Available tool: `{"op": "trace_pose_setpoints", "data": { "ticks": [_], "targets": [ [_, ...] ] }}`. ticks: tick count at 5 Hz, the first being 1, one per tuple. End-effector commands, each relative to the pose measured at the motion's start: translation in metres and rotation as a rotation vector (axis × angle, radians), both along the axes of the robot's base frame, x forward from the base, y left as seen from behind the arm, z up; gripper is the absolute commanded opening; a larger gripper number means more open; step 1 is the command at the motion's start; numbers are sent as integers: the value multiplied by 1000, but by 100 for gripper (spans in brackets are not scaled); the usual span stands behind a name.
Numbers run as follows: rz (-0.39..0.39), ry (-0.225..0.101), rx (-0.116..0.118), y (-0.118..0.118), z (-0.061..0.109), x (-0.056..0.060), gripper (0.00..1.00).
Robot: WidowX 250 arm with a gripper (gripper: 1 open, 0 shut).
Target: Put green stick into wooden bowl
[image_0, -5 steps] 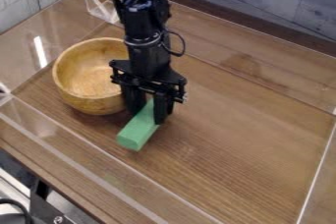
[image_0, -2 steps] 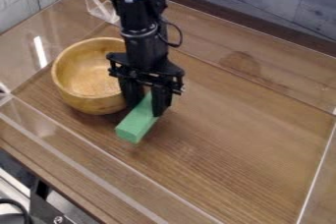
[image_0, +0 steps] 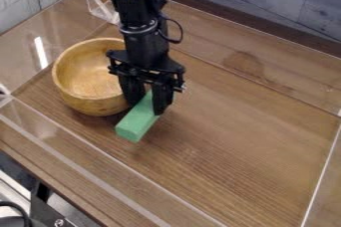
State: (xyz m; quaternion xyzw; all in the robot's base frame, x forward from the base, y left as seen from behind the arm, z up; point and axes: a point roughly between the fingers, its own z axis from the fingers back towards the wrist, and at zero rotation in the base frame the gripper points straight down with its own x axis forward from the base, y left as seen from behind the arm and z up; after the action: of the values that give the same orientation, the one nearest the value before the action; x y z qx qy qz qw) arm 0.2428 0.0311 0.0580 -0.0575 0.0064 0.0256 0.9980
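The green stick [image_0: 136, 123] is a flat bright green block just right of the wooden bowl [image_0: 78, 98]. It slants, its far end raised between my fingers and its near end low over the table. My gripper [image_0: 152, 106] points straight down and is shut on that far end. The black arm rises behind it and hides part of the bowl's right rim. The bowl is round and light tan, and nothing shows in its hollow. It sits to the left of the gripper, very close to the stick.
The wooden tabletop [image_0: 240, 141] is fenced by a clear plastic wall [image_0: 80, 176] along the near and left sides. A grey plank wall [image_0: 266, 2] runs behind the table. A dark floor edge shows at the lower left.
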Motion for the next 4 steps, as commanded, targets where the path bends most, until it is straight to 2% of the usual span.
{"op": "trace_pose_setpoints", "data": {
  "ticks": [1,2,3,4],
  "targets": [
    [4,-78,12,6,20,12,0],
    [3,-84,12,7,22,12,0],
    [7,-89,24,16,22,14,0],
    [16,-105,45,36,24,17,0]
  ]
}}
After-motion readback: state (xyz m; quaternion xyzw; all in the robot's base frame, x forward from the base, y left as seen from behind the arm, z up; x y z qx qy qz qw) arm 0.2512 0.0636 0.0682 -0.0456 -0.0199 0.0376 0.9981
